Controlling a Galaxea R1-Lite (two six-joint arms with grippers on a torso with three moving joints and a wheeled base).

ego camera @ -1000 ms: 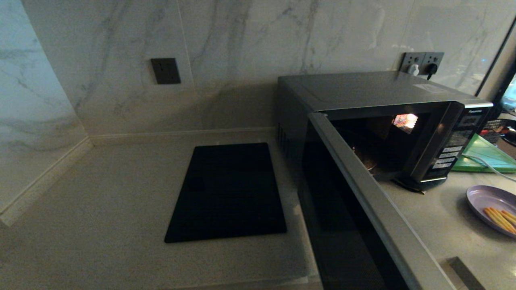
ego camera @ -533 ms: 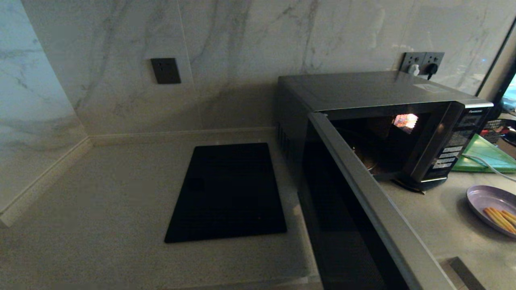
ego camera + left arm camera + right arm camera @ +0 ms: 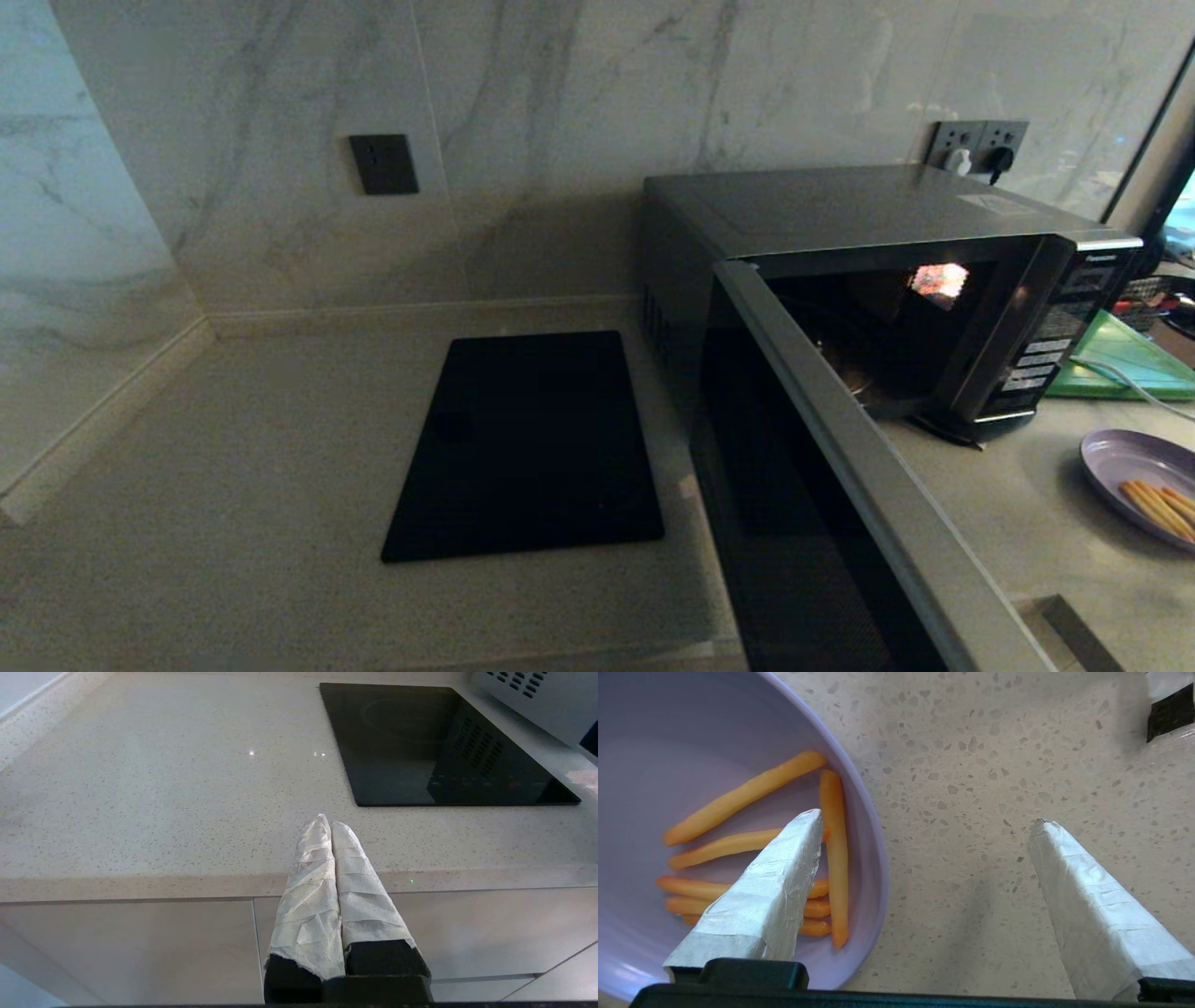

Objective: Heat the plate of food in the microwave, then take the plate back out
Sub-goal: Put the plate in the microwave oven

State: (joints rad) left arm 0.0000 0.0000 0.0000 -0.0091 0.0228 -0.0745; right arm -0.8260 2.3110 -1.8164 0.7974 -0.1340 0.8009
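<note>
Lavender plate holding orange sticks sits on the counter, right of the microwave with its door open. Right gripper gapes wide astride the plate's rim, gripping nothing. Left gripper, pinched closed, hangs by the cooktop.

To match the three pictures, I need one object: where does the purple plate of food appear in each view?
Head view: plate of food at the right edge, on the countertop, right of the open microwave.
Left wrist view: not in it.
Right wrist view: the plate fills the left side, below the open right gripper.
Shared landmark: the speckled countertop.
</note>
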